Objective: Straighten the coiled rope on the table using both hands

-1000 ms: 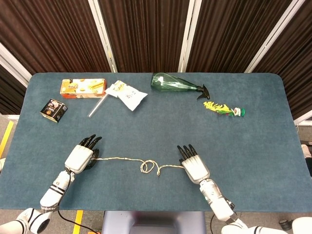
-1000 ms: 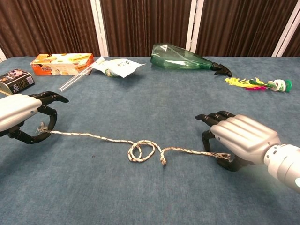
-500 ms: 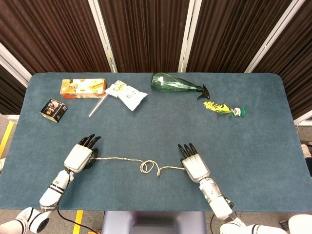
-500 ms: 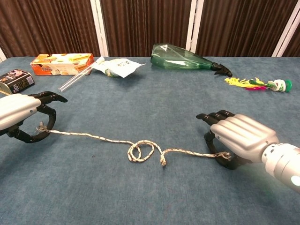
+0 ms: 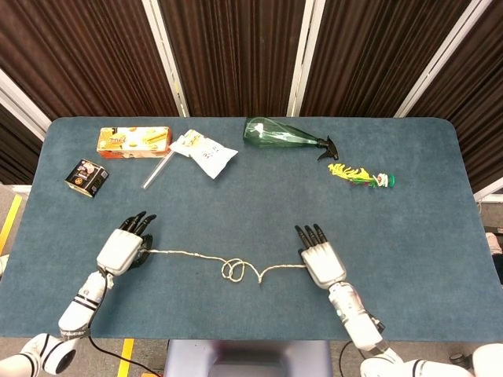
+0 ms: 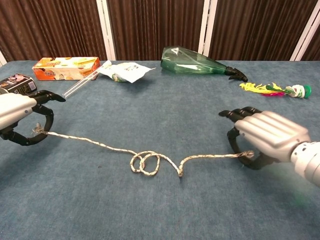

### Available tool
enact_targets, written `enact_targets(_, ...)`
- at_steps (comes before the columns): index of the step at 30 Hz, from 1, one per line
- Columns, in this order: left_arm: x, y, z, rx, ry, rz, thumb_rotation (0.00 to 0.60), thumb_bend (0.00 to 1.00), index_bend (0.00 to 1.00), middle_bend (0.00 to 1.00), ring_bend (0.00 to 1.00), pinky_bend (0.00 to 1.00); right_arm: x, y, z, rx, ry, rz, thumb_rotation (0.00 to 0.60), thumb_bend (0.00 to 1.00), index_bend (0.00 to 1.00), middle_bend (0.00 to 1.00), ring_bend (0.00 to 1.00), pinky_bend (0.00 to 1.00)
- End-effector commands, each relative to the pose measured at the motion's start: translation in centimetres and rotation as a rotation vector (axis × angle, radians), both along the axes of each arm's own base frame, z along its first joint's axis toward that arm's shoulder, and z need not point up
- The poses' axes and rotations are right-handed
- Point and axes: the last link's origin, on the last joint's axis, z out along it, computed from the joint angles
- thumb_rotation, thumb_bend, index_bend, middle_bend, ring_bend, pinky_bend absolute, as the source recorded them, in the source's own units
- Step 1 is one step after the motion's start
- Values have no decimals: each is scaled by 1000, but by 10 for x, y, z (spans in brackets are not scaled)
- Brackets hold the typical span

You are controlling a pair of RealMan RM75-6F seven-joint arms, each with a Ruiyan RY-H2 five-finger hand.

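left hand [image 5: 123, 250]: palm down on the counter [image 5: 409, 196], fingers curled around one end of the rope [image 6: 145, 162]; the chest view shows that end pinched under the fingers [image 6: 42, 96].
right hand [image 5: 321, 260]: palm down, fingers bent over the other rope end, which it grips at the thumb side.
rope: lies on the counter between the 2 hands, running from the left hand to a small double loop about midway, then a short hook-shaped bend and a fairly straight run into the right hand.
loop: still coiled, resting flat, nearer the counter's front edge than either hand.
beyond the left hand: a dark tin [image 5: 86, 176], an orange box [image 5: 134, 140], a clear tube [image 5: 156, 170] and a white packet [image 5: 204, 152].
beyond the right hand: a green spray bottle [image 5: 284, 137] on its side, and a yellow-green toy [image 5: 360, 175] further right.
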Motion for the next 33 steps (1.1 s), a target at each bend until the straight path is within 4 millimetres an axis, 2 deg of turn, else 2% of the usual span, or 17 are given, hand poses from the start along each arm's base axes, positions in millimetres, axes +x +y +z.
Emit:
enact_targets(1,-2,2,7,19,6,3,600,424,600,92,6,188,-7,-4,21,-47,-16,-15,600,588,762,120,0,0)
enact_targets(9,-15,11,28,84,19,38,600,423,601,97,9,188,-35,-8,77,-162,-56,-77,600,588,762,120,0,0)
enact_targets(16,-37,15,44,103,34,95,600,423,600,98,13,188,-74,-8,114,-239,-92,-186,600,589,762,120,0,0)
enact_targets(26,-53,23,48,133,82,133,600,430,601,111,25,191,-128,5,130,-288,-99,-323,600,588,762,120,0,0)
enact_targets(33,-61,27,44,128,88,168,600,431,601,114,27,191,-144,5,130,-290,-59,-341,600,588,762,120,0,0)
